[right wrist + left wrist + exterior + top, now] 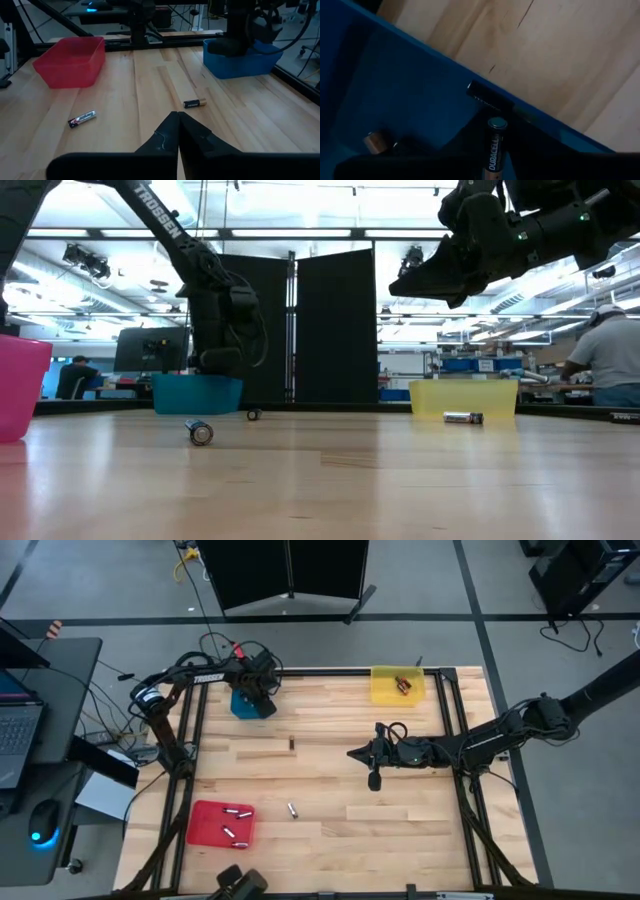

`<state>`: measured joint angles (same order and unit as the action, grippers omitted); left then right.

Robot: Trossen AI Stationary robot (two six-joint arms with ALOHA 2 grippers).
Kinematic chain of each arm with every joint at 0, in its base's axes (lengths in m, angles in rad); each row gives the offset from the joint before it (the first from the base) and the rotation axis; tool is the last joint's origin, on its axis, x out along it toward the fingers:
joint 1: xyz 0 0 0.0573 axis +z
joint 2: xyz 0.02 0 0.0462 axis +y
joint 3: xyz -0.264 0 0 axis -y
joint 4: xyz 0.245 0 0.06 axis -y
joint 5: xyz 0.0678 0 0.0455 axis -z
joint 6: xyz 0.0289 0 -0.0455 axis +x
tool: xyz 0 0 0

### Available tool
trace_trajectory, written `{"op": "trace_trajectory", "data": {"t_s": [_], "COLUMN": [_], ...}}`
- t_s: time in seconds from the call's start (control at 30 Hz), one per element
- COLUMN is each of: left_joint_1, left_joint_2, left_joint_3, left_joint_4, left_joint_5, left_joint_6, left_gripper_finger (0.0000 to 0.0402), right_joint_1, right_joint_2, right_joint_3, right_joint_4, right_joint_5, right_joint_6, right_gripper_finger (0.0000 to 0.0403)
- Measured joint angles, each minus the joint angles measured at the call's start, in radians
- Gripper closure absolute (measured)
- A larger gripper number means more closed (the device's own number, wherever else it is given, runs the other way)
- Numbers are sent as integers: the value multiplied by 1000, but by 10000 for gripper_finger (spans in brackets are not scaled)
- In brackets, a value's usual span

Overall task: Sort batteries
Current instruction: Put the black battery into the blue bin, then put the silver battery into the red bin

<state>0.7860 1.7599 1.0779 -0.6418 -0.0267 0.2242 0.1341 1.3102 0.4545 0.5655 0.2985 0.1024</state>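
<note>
My left gripper (pixel 252 698) reaches down into the blue tray (pixel 262 708) at the far left and is shut on a black Duracell battery (pixel 496 145). Two more cells lie in that tray: a black one (pixel 490 97) against its wall and a copper-ended one (pixel 375 142). My right gripper (pixel 360 753) hovers above mid-table, shut and empty (pixel 178 120). A black, copper-ended battery (pixel 194 103) and a silvery one (pixel 82 119) lie loose on the wood. Batteries also lie in the red tray (pixel 200 830) and the yellow tray (pixel 385 692). My left gripper holds the Duracell battery between its two fingers, and the battery lies along them. Its silvery end (pixel 497 123) lies short of the fingertips. The fingers come from above into the blue tray. The lower edge of the left wrist view cuts off the battery's other end.
The red tray sits near the table's front left, the yellow tray (pixel 465 395) at the far right with one cell (pixel 463 418) in front of it in the low view. A black frame runs along the table edges. Open wood lies between the trays. People show in the room behind.
</note>
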Motion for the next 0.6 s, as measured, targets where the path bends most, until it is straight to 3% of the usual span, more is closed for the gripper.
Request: {"op": "trace_trajectory", "data": {"t_s": [0.33,0.6], "left_joint_1": [-40,-99], "left_joint_2": [-5,-76], "left_joint_3": [0,-2], "left_joint_4": [-3,9], "left_joint_5": [-12,-95], "left_joint_6": [-22,-38], "left_gripper_finger": [291,276], "right_joint_1": [0,0], "right_joint_2": [0,0], "right_joint_3": [0,0], "right_joint_4": [0,0], "right_joint_5": [0,0], "right_joint_6": [0,0], "right_gripper_finger": [366,370]}}
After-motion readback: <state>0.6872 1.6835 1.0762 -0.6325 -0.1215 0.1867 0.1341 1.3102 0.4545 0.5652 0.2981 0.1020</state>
